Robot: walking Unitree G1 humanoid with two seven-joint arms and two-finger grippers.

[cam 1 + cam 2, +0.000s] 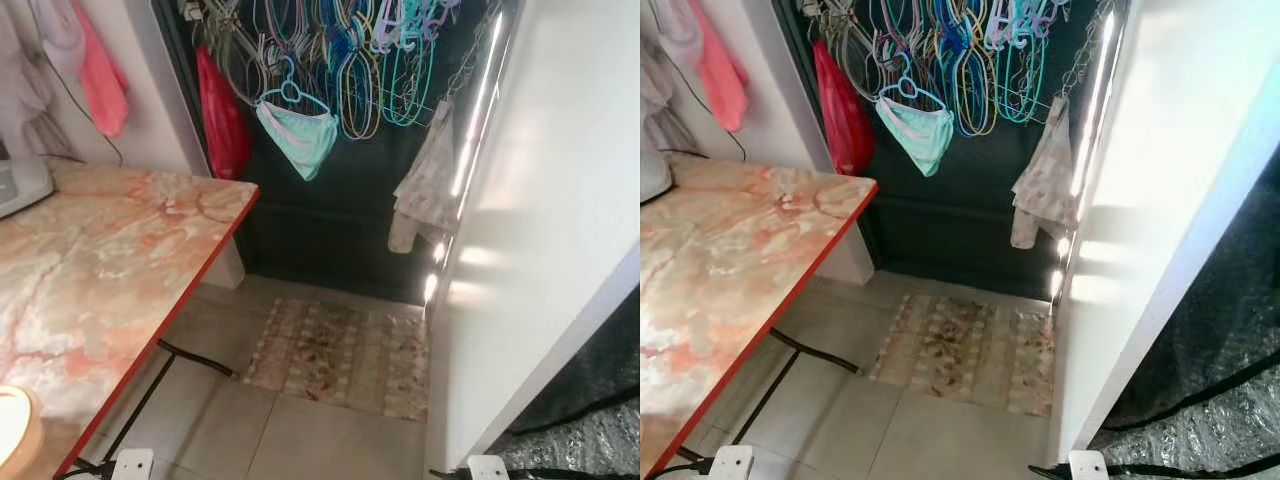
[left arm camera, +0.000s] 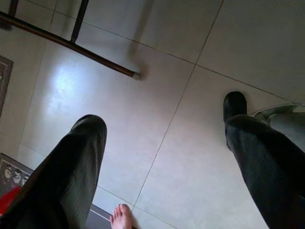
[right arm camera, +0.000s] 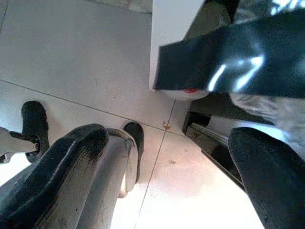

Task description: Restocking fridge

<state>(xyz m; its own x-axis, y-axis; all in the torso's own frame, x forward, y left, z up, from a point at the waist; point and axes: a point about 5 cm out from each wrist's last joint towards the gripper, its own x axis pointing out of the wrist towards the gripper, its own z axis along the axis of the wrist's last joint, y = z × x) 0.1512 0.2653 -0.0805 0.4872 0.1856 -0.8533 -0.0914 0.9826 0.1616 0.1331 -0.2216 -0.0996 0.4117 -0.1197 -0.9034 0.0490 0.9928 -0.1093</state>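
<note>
Left claw [image 2: 162, 157] hangs open over floor tiles, empty; right claw [image 3: 167, 176] likewise spread, empty, beside the white fridge door [image 1: 530, 250]. Nothing to stock in grasp. Risk: walking on, a foot could snag the floor mat [image 1: 340, 355] or the counter [image 1: 110, 270] leg.

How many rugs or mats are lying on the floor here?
At least 2: a patterned floor mat lies on the tiles before the dark doorway, between the marble-topped table and the white door, and dark grey matting shows in the left wrist view. Others may be hidden.

Head cameras face down past the table [image 1: 110, 250] to the mat [image 1: 340, 355]; wrist cameras face the floor [image 2: 190, 143] closely.
</note>
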